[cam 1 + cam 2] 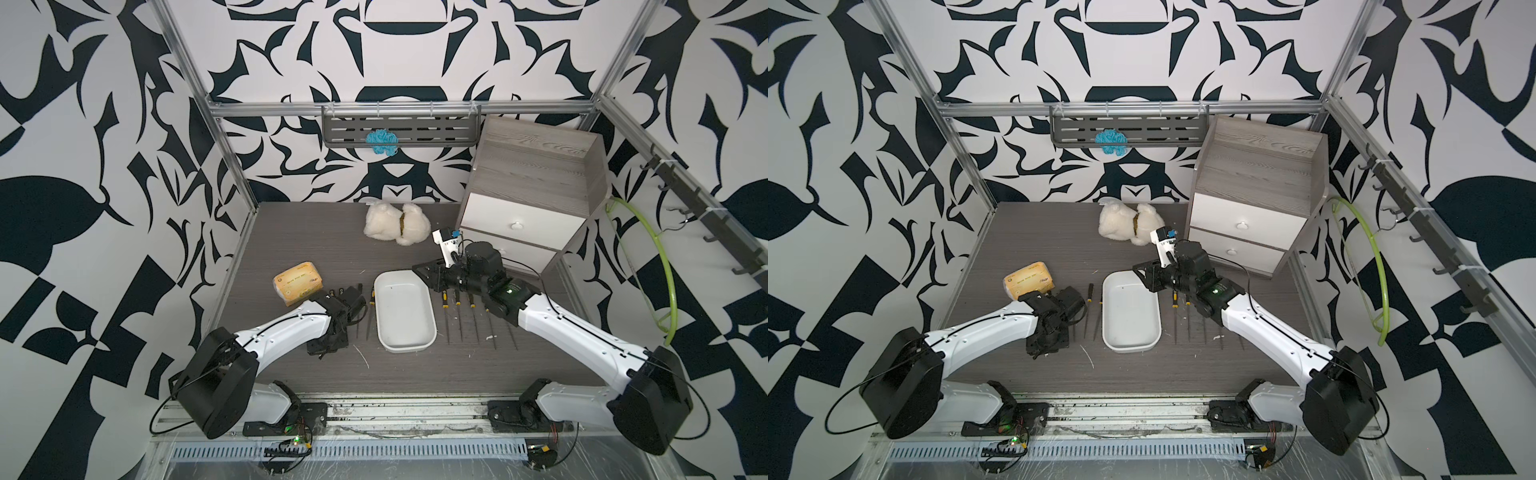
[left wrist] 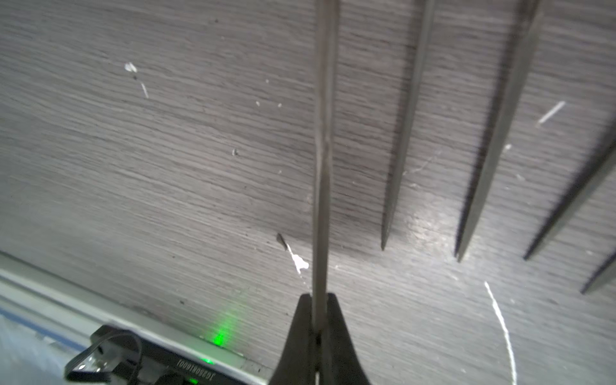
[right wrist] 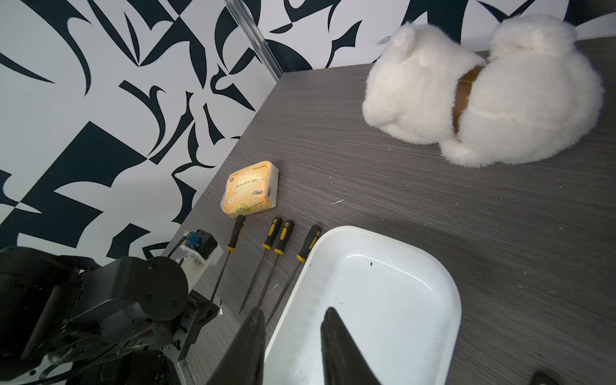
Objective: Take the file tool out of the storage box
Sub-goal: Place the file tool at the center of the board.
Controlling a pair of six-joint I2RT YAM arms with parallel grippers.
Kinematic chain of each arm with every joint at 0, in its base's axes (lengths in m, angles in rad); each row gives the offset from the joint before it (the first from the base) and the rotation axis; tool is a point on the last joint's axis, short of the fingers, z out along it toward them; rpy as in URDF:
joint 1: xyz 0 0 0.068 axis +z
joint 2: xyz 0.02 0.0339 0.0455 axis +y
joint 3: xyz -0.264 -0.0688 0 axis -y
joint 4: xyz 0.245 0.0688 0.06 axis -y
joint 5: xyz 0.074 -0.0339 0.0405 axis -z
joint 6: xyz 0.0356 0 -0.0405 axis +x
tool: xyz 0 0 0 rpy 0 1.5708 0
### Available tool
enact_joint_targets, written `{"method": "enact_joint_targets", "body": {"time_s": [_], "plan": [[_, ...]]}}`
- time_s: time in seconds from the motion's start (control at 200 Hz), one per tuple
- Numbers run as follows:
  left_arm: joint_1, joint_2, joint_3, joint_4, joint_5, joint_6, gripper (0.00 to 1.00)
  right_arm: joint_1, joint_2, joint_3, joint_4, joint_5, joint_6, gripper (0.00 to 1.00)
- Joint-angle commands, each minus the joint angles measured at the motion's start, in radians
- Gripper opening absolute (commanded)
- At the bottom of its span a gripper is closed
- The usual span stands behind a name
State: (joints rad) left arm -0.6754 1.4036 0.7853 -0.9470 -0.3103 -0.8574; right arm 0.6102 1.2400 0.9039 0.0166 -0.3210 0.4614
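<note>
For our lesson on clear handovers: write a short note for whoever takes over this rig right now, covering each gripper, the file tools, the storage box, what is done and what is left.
Left gripper: fingers shut on the blade of a file tool, low over the table, beside the other files.
Right gripper: open, holding nothing, its fingers raised above the storage box.
Done: the box looks empty; files lie on the table on both sides of it.
Left: probably release the held file onto the table, then draw both arms back.
</note>
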Motion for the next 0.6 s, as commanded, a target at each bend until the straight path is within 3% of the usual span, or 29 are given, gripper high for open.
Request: {"method": "enact_joint_targets", "body": {"time_s": [0.0, 0.1, 0.225, 0.595], "plan": [[0.053, 0.079, 0.042, -0.035, -0.004, 0.047, 0.0, -0.004, -0.019, 0.007, 0.019, 0.005, -0.031, 0.33], [0.098, 0.143, 0.06, -0.045, -0.017, 0.097, 0.0, -0.005, -0.013, 0.016, 0.019, -0.031, -0.037, 0.33], [0.174, 0.157, 0.05, 0.02, 0.067, 0.173, 0.0, -0.006, -0.013, 0.015, 0.022, -0.032, -0.039, 0.33], [0.218, 0.257, 0.1, 0.047, 0.098, 0.27, 0.0, -0.007, 0.005, 0.02, 0.018, -0.03, -0.038, 0.33]]}}
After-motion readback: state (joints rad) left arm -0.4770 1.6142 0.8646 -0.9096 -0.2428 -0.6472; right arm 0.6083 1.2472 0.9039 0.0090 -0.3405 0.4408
